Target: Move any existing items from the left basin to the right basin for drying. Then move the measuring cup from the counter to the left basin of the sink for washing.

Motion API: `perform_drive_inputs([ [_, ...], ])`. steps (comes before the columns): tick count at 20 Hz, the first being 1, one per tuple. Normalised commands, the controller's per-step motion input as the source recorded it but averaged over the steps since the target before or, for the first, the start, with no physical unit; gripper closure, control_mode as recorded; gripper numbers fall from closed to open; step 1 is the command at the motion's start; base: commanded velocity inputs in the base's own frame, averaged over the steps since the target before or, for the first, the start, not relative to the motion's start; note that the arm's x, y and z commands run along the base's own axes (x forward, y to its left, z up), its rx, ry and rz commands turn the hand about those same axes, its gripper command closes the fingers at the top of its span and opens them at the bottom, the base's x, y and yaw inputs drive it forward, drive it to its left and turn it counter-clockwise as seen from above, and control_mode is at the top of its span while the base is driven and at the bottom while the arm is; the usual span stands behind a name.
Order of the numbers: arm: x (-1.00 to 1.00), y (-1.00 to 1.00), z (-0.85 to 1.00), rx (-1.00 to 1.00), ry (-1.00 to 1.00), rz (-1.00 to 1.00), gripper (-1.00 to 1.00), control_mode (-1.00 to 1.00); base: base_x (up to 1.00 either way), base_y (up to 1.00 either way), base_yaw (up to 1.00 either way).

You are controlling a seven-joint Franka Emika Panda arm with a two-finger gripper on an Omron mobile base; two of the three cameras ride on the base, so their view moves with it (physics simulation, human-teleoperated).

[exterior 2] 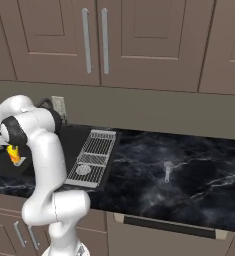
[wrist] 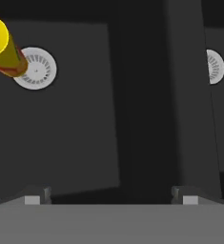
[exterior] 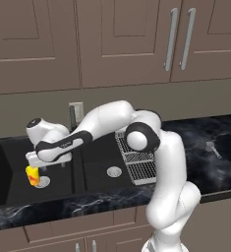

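Observation:
The yellow cup (exterior: 32, 175) with an orange-red base stands in the left basin (exterior: 18, 182) beside the silver drain (exterior: 43, 181). My gripper (exterior: 49, 165) hangs just above that basin, open and holding nothing. In the hand view the cup (wrist: 1, 47) lies at the upper left next to the drain (wrist: 36, 68), well clear of my fingertips (wrist: 37, 195); the gripper (wrist: 111, 198) looks down on the divider between the basins. The right basin (exterior: 100, 157) holds its own drain (exterior: 114, 172). The grey measuring cup (exterior: 213, 147) lies on the black counter (exterior: 200, 172), far to the right.
A white wire rack (exterior: 139, 165) borders the right basin. The dark faucet (exterior: 72, 118) rises behind the sink, partly behind my arm. In the right base view the measuring cup (exterior 2: 167, 170) lies right of the rack (exterior 2: 91, 157). Wall cabinets hang above.

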Motion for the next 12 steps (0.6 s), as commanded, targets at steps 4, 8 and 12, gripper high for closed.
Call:
perform_drive_inputs([
  [4, 0.26, -0.01, -0.08, 0.00, -0.03, 0.00, -1.00, -1.00, 0.00, 0.00, 0.00],
  [8, 0.19, 0.05, -0.08, 0.00, 0.00, 0.00, -1.00, -1.00, 0.00, 0.00, 0.00],
  [12, 0.15, 0.13, -0.14, 0.00, 0.00, 0.00, -1.00, -1.00, 0.00, 0.00, 0.00],
])
